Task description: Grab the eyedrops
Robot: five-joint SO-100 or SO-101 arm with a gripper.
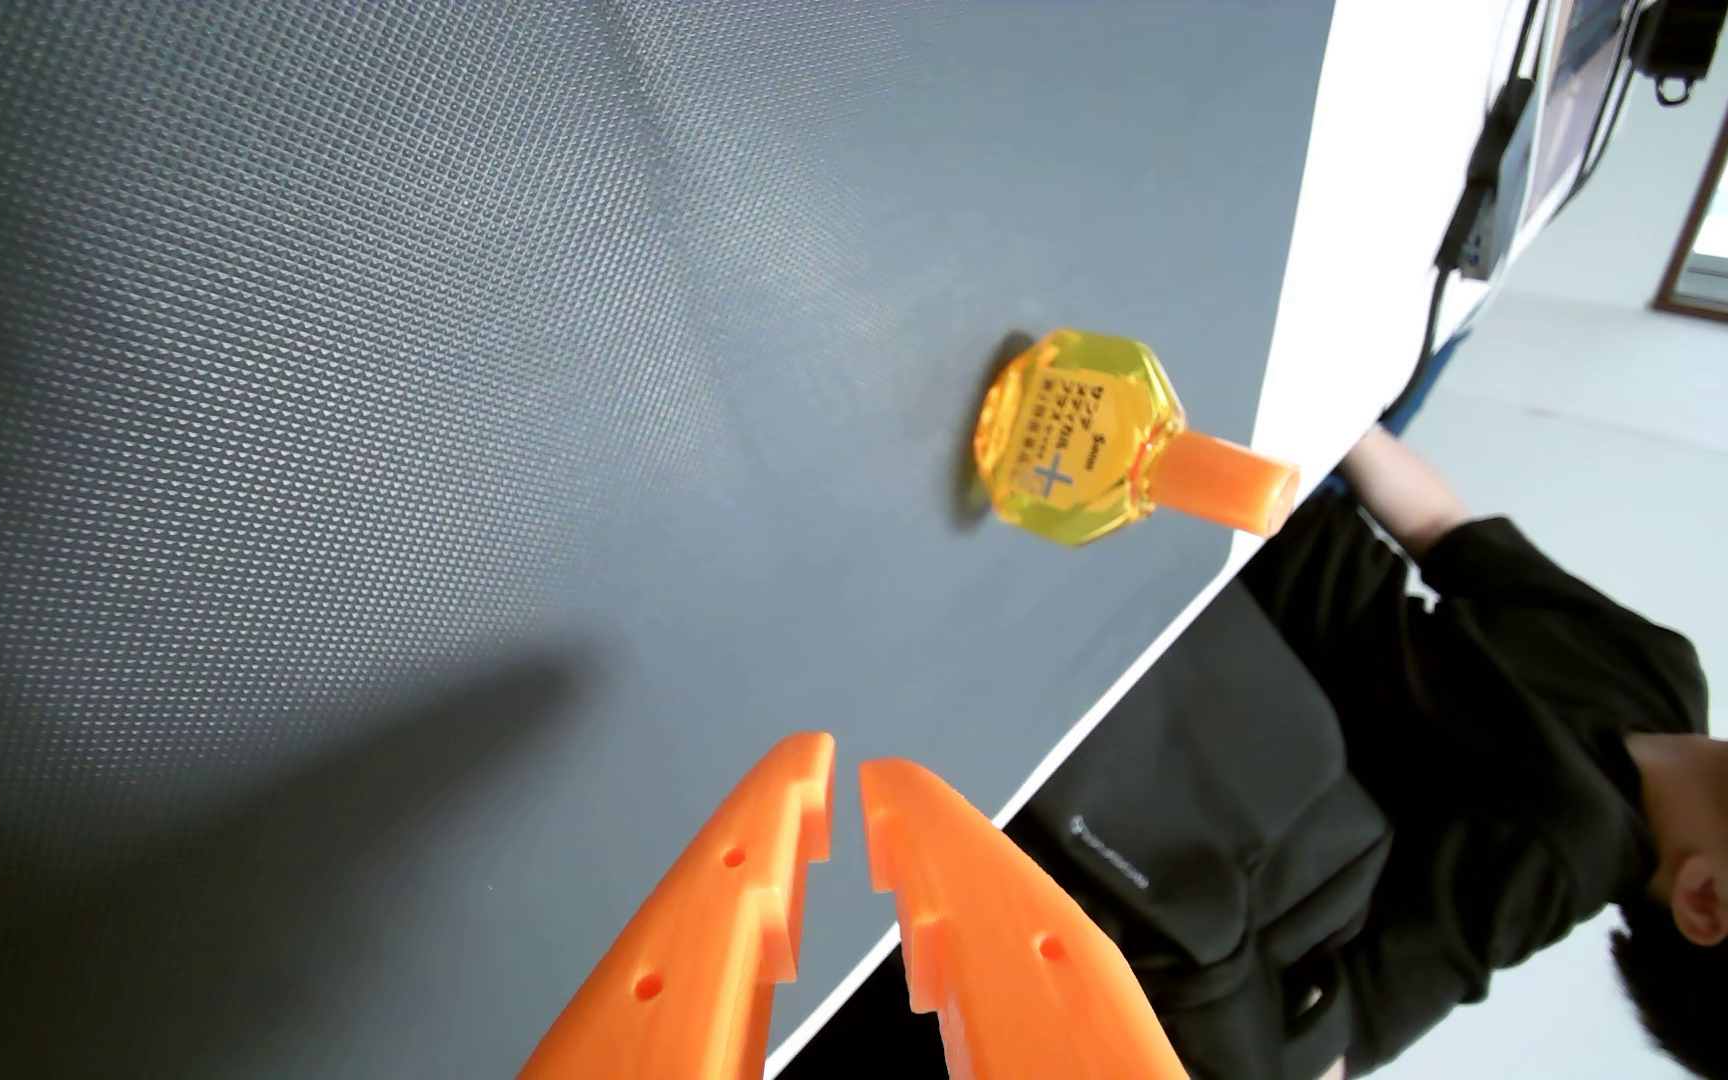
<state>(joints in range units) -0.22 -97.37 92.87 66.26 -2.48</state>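
Wrist view: an orange end effector (pixel 846 766) hangs over a dark textured tabletop (pixel 372 363), its toothed fingers nearly closed and holding nothing. A yellow eyedrop bottle (pixel 1078 436) with an orange cap (pixel 1229 485) sits farther off, near the tabletop's edge.

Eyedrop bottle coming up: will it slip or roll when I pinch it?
Probably slippery: the eyedrop bottle looks glossy, hard plastic with angled facets. It seems unlikely to roll, standing upright on its base. Small and likely light, it may skid on the mat if the gripper nudges it.
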